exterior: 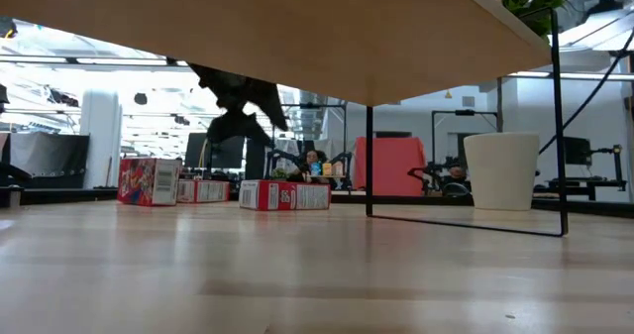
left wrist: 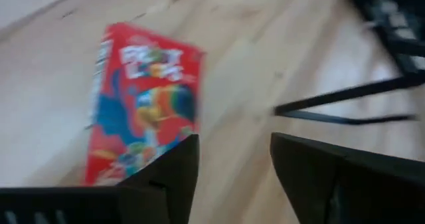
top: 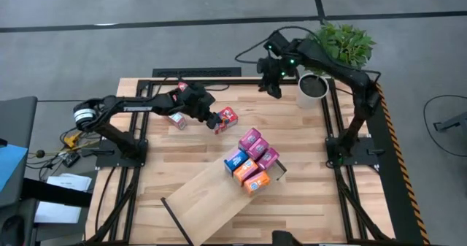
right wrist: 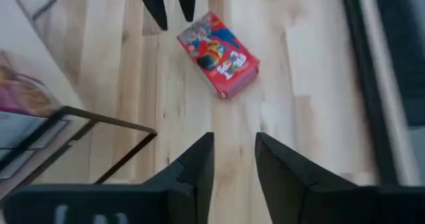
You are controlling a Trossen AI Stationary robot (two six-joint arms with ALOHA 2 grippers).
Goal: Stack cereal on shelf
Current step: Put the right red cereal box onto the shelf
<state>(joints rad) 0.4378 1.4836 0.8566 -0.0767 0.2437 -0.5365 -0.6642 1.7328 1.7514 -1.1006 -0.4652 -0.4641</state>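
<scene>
A red cereal box [top: 227,118] [left wrist: 143,98] [right wrist: 218,54] lies flat on the tabletop, printed front up. My left gripper [top: 214,120] [left wrist: 232,161] hovers open just beside and above it, clear of the table in the low view [exterior: 238,96]. A second red box [top: 177,120] lies under the left arm. The shelf [top: 208,198] is a pale board with a black frame, and several pink, blue and orange boxes [top: 252,160] stand on its far right end. My right gripper [top: 272,91] [right wrist: 234,154] hangs open over the table's far side with nothing between its fingers.
A white pot [top: 312,85] [exterior: 500,170] with a green plant stands at the table's far right corner, close to the right arm. The shelf's black frame leg [right wrist: 99,121] [exterior: 369,161] stands near the loose box. Bare tabletop lies between the shelf and the far edge.
</scene>
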